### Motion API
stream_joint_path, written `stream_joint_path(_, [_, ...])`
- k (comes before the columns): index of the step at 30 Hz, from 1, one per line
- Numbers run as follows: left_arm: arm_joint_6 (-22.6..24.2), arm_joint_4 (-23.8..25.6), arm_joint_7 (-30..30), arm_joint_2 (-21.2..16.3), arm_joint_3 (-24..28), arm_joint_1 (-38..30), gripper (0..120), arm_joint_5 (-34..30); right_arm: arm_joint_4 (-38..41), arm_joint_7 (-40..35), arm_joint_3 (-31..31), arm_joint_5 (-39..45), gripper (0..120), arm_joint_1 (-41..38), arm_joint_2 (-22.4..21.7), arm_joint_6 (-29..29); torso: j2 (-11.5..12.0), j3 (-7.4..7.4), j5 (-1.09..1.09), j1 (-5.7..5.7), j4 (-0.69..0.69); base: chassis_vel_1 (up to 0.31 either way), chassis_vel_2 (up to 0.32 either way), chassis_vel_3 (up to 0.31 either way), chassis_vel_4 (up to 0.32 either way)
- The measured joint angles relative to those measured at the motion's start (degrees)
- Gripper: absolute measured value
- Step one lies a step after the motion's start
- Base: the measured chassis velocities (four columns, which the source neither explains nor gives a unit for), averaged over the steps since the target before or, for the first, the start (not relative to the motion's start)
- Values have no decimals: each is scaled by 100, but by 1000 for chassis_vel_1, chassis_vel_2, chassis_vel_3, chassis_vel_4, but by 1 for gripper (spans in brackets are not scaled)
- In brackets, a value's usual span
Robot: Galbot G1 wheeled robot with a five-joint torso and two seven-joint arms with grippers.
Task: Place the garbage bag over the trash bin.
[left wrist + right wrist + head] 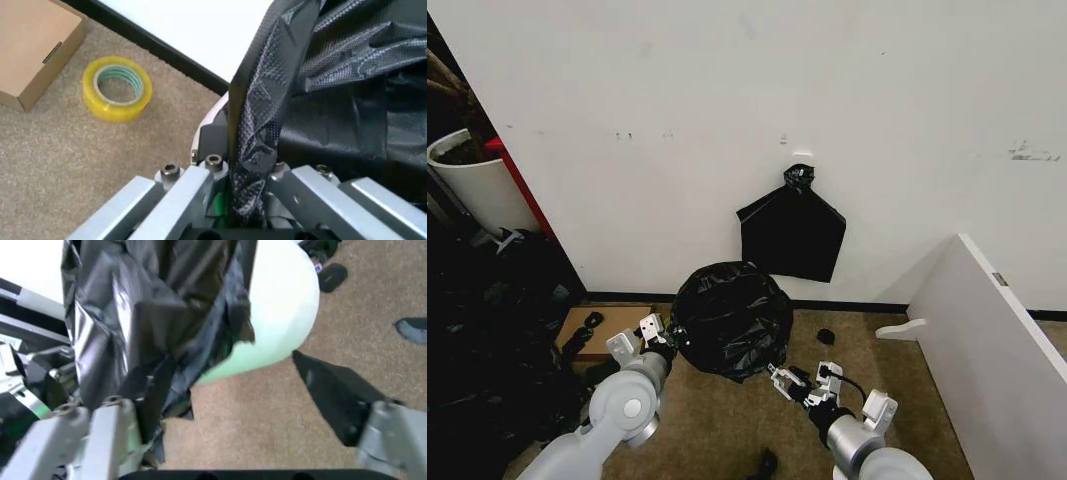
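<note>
Garbage bag (730, 318): thin, glossy, crinkled black film draped over the trash bin on the carpeted floor below the white wall; it covers the top and most of the sides in the head view.
Trash bin (280, 315): round white body, bare toward its pale base in the right wrist view; the bag's hem hangs loose partway down it.
Left hand (248, 200): at the bin's left side, clamped on a gathered fold of the film, which runs up taut between its fingers.
Right hand (227, 410): low at the bin's right front, fingers apart; one finger lies against the dangling hem, the other stands clear over the carpet.
Handling (judgement): the film looks nearly weightless, limp and slippery; it will likely bunch, slide and tear if dragged hard over the rim.
Where to grip (judgement): the free hem, pinched as a doubled fold, on opposite sides.
Nearby: tape roll (117, 88) and cardboard box (37, 47) on the carpet, apart from the bin.
</note>
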State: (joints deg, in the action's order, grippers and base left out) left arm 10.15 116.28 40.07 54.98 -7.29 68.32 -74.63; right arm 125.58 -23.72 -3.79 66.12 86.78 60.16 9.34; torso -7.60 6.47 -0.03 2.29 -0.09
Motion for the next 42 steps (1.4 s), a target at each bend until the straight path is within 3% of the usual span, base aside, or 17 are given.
stream_joint_path(3, [3,10,0,-17,-22,-7,0,-14,-3,0,3,-21,58,22,3,-8,0,0,-1,0,0,0,0,0,0])
stream_joint_path(9, [22,52,-8,-77,-34,31,0,-64,-32,-2,2,-41,32,-15,22,-42,0,0,0,0,0,0,0,0,0])
stream_joint_path(20, [38,72,-29,-64,-26,73,0,-77,-84,-7,101,-208,0,-24,36,-36,0,0,0,0,0,0,0,0,0])
stream_joint_path(40, [321,420,108,-94,-61,314,0,-292,-875,-114,220,-991,0,-246,293,-204,0,0,0,0,0,0,0,0,0])
stream_joint_path(42, [316,388,94,-86,-67,319,0,-280,-814,-62,208,-1064,5,-156,248,-220,0,0,1,0,0,0,0,0,0])
